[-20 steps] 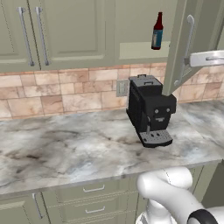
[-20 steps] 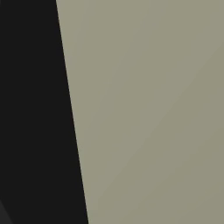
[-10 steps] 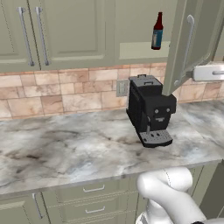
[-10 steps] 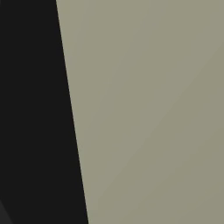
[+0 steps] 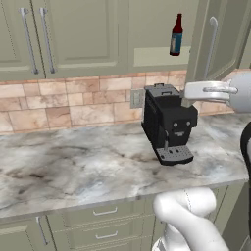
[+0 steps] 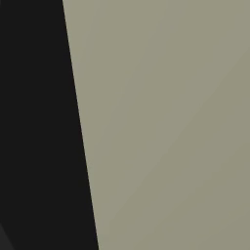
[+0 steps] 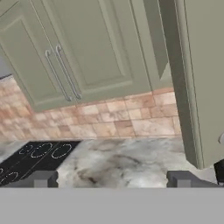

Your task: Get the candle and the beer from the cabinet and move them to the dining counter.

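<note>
Arm has come down, above the marbled worktop.

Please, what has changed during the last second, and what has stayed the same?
The gripper has come down beside the open cabinet door, from near its handle to about the level of the coffee machine's top. Its jaws stand wide and hold nothing. The beer stays on the cabinet shelf, the door stays open, and the coffee machine has not moved.
</note>
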